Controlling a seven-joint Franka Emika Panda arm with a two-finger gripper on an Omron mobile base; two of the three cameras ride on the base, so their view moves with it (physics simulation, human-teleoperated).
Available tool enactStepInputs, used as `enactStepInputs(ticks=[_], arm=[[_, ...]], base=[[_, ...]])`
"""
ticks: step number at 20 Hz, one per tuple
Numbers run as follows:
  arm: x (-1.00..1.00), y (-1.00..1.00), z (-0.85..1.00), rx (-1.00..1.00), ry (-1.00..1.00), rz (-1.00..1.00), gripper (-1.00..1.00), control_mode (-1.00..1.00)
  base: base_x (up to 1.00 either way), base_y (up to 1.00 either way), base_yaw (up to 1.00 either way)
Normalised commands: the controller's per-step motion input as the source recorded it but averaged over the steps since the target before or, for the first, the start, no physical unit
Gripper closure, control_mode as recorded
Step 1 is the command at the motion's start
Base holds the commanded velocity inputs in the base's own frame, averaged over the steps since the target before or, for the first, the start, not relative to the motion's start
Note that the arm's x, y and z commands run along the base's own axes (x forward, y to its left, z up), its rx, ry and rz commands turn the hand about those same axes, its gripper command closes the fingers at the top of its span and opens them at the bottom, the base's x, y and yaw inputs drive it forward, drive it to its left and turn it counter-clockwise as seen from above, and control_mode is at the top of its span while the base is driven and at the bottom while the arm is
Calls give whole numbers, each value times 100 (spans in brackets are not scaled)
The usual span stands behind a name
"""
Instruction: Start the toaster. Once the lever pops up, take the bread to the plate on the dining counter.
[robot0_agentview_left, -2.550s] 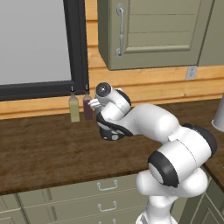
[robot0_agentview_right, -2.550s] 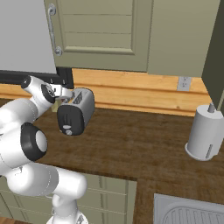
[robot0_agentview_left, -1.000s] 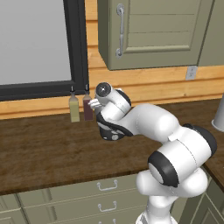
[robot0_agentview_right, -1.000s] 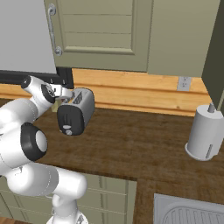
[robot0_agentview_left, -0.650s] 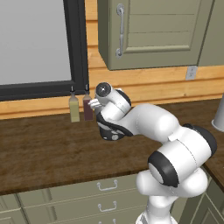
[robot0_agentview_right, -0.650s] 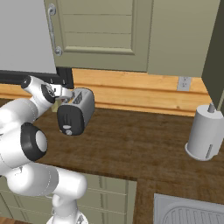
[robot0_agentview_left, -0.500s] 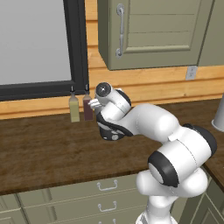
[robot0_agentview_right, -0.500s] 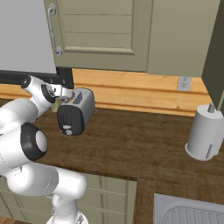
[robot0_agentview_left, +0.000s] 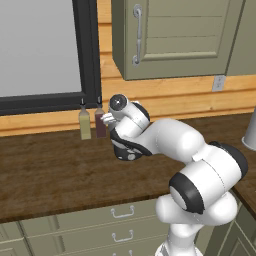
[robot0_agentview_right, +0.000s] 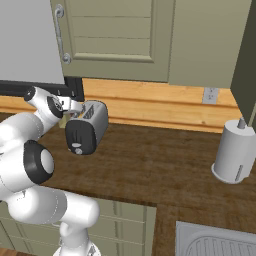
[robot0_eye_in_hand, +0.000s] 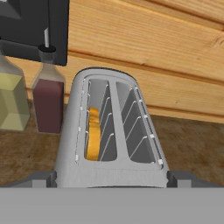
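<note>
The toaster (robot0_agentview_right: 86, 127) stands on the dark wood worktop (robot0_agentview_right: 165, 170) against the plank wall. The bread (robot0_eye_in_hand: 92, 133) sits sunk in its left slot. The pincer (robot0_eye_in_hand: 111, 178) hovers just above the toaster's near end, spread wide and holding nothing. Two bottles (robot0_eye_in_hand: 47, 89) stand just left of the toaster.

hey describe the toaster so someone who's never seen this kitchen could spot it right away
Look along the dark wood worktop under the green wall cabinets, near the black-framed window. The toaster stands by the wooden back wall, beside two small bottles. It alone is silver and rounded, with two top slots and a glossy black end panel.
</note>
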Motion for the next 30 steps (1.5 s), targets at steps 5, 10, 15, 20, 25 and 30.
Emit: enactStepInputs(ticks=[5, 10, 15, 20, 25, 30], arm=[[0, 0, 0, 0, 0, 0, -100, -100], [0, 0, 0, 0, 0, 0, -100, -100], [0, 0, 0, 0, 0, 0, -100, -100], [0, 0, 0, 0, 0, 0, -100, -100], [0, 0, 0, 0, 0, 0, -100, -100], [0, 0, 0, 0, 0, 0, -100, -100]], base=[[0, 0, 0], [0, 0, 0], [0, 0, 0], [0, 0, 0], [0, 0, 0], [0, 0, 0]])
